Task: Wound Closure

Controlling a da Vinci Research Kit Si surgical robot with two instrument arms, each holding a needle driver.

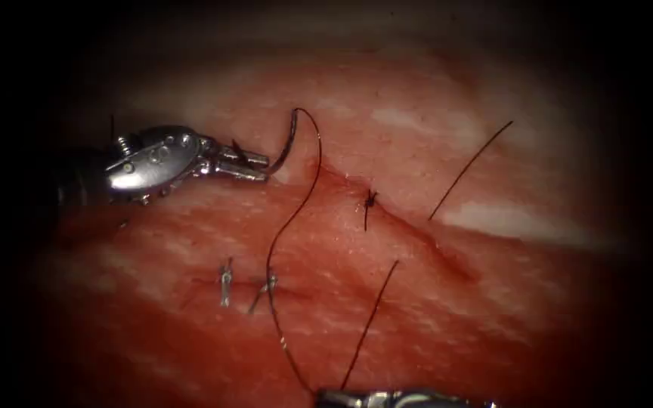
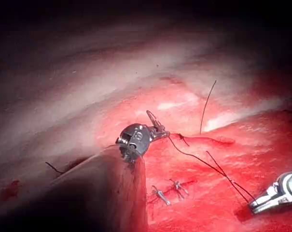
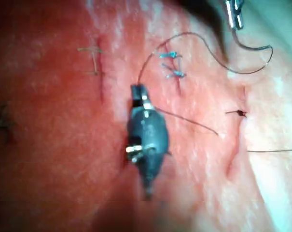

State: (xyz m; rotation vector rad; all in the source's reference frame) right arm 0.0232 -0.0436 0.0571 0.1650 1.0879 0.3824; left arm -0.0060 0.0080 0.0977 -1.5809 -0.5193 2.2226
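My left tool [image 1: 260,168] reaches in from the left, jaws shut on the curved needle [image 1: 287,140] near the end away from the thread. The needle stands free above the tissue [image 1: 493,302], just left of the cut's [image 1: 417,234] upper end. Dark thread [image 1: 281,234] runs from the needle's top end down across the tissue to my right tool [image 1: 323,394] at the lower edge, whose jaws are shut on it. In the right wrist view the right tool [image 3: 137,90] holds the thread [image 3: 184,35] and the left tool [image 3: 235,18] holds the needle [image 3: 254,48].
A dark knot [image 1: 370,199] sits on the cut. A loose thread end [image 1: 470,170] lies right of the cut, and another [image 1: 372,321] rises from near the right tool. Two pale older stitches [image 1: 225,284] [image 1: 264,290] lie left of the cut.
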